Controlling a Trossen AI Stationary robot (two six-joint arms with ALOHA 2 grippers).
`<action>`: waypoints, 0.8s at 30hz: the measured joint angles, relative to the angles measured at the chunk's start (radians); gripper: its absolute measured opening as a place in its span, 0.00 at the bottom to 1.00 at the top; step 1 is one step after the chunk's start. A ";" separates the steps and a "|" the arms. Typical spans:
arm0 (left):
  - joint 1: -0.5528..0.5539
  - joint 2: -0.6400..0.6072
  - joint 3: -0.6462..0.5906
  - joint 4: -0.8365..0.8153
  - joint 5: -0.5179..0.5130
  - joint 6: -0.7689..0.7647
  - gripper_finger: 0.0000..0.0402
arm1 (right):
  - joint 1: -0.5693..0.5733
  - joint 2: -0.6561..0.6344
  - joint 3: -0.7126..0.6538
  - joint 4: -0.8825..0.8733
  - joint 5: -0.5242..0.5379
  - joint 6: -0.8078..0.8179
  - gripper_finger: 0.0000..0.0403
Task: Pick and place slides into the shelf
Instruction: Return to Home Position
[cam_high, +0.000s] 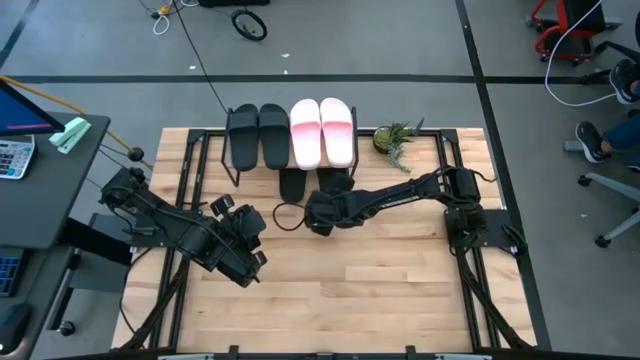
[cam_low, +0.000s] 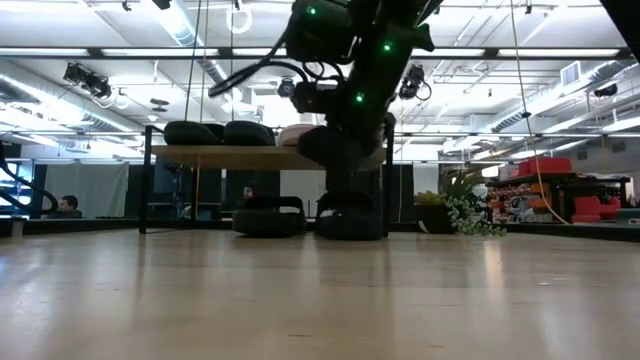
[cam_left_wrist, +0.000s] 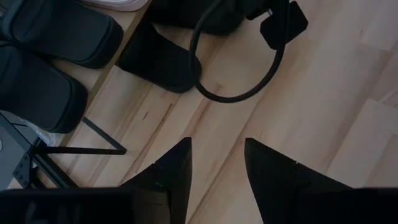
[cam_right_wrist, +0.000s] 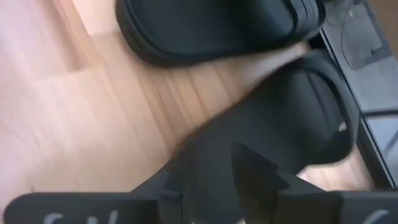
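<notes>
Butcher-block wooden tabletop; open workshop floor beyond. Low shelf with light wooden board and thin black metal frame at far edge, centre.

- On board: two matte black wide-strap slides left, two pale pink wide-strap slides right, side by side.
- Beneath board: two further black slides, ends projecting toward near side.
- Progress, as judged: all six shelved; only arm parking left.
- Right gripper just near of lower pair; part open.
- Left gripper near-left, well apart from shelf, parted, empty.

Left pincer spread; right pincer outstretched leftward.
</notes>
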 joint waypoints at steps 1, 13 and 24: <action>0.000 0.000 0.000 0.000 0.000 0.000 0.38 | -0.001 0.000 0.000 0.016 -0.002 -0.014 0.27; 0.000 0.000 0.000 0.001 0.000 -0.001 0.34 | 0.073 -0.024 0.000 0.049 -0.146 -0.002 0.27; -0.010 -0.002 0.000 0.045 0.008 0.020 0.38 | 0.325 -0.278 0.009 -0.326 -0.272 0.053 0.25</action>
